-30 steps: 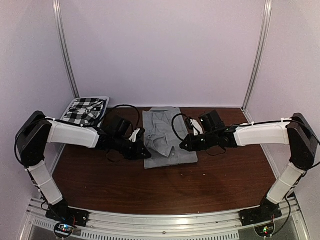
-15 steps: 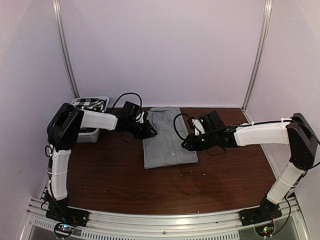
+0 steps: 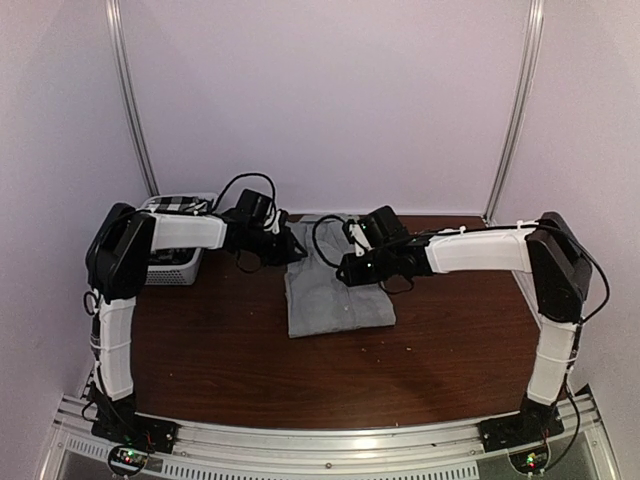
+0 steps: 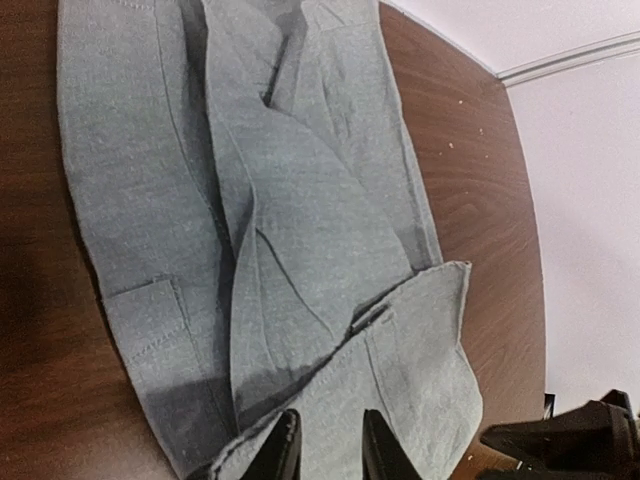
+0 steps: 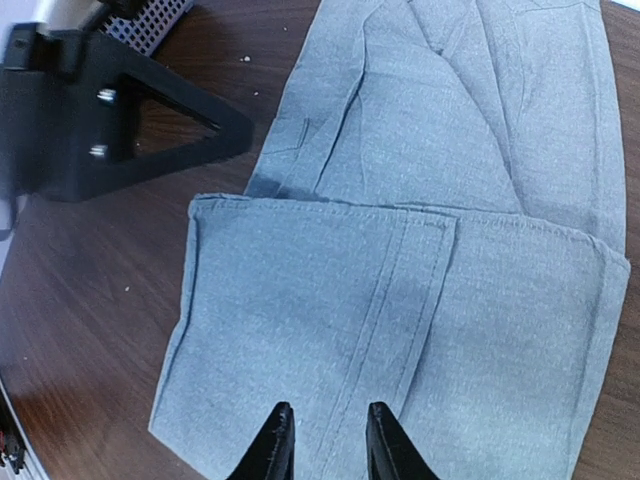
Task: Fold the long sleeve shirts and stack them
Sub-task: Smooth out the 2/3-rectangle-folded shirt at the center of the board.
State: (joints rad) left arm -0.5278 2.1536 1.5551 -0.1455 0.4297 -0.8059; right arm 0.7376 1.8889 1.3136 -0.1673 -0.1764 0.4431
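Here, a dark brown wood-grain counter [image 3: 200, 350] sits between pale lilac walls [image 3: 330, 100]. The plain light grey cloth shirt [image 3: 325, 295] lies folded at its middle rear, creased and soft. The left end effector [image 4: 325, 452] sits at a stitched edge, narrowly parted; whether it pinches, I cannot tell. The right end effector [image 5: 325, 445] hovers over the shirt, gap narrow.

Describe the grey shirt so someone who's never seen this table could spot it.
Start at the dark wooden table, middle, toward its far edge. The light grey shirt lies there folded flat into a rectangle. It is plain and on the tabletop, unlike the checked shirt in the white basket at far left.
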